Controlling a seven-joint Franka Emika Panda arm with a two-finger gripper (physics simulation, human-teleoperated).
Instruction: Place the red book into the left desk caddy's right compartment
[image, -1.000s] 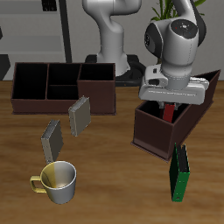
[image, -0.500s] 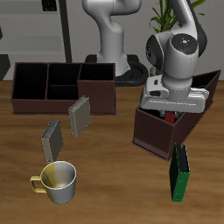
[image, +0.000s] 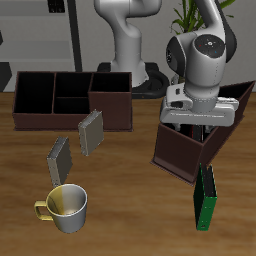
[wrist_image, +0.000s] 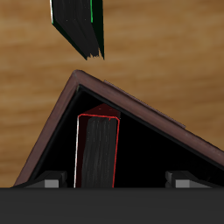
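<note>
Inside the right compartment of the left desk caddy I see the red book standing upright against a wall, the gripper low over it with fingers spread clear of it, and the green book standing nearby toward the table's front edge.

The red book stands inside the right compartment.

White glossy Franka arm, rounded segments, dark grey joint cap with black rings; pale grey boxy hand; grey finger pads, dark housing.
</note>
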